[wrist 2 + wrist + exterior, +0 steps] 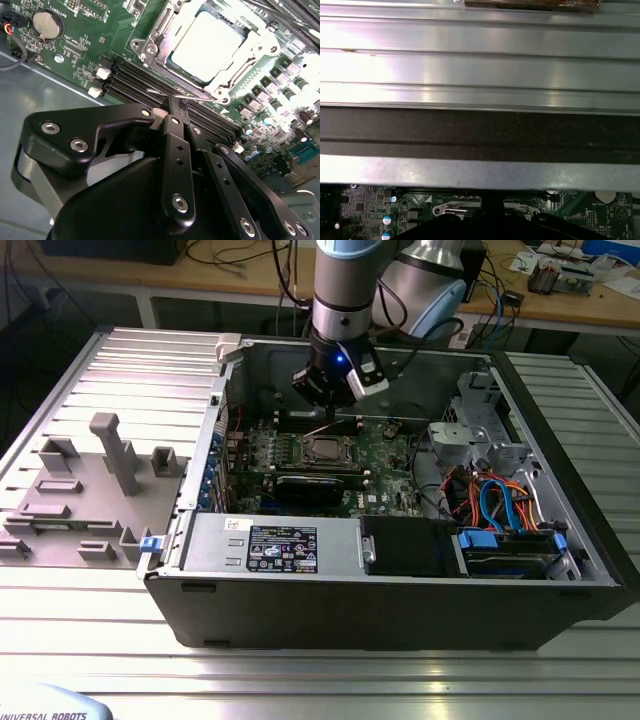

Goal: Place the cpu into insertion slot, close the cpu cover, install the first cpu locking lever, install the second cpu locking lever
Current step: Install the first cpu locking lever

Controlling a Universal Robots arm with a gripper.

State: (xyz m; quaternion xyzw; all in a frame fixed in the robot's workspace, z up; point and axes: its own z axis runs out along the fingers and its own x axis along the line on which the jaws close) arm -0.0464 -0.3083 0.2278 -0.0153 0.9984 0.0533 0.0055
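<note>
The cpu [207, 45] already sits in the insertion slot [327, 451], near the middle of the green motherboard [385, 455] inside the open computer case [400, 585], and the silver cpu cover [165, 32] lies flat over it, its window framing the chip's pale metal top. In the exterior view the gripper [326, 412] hangs just beyond the socket's far edge, over the black memory slots [135, 82]. In the second wrist view the two black fingers [175, 150] stand pressed together, and their joined tip meets a thin wire locking lever [182, 96] that runs along the socket's edge next to the memory slots; whether the wire is pinched between the tips or only pushed by them I cannot tell. So the work in hand looks like seating a locking lever, with chip and cover done. To do this well, the tip should stay square on the wire near its free end, press down and sweep sideways so the wire tucks under its retaining hook, and keep clear of the memory slot latches [102, 73]. The push should be steady, since a springy wire can slip off a narrow tip and snap back.
</note>
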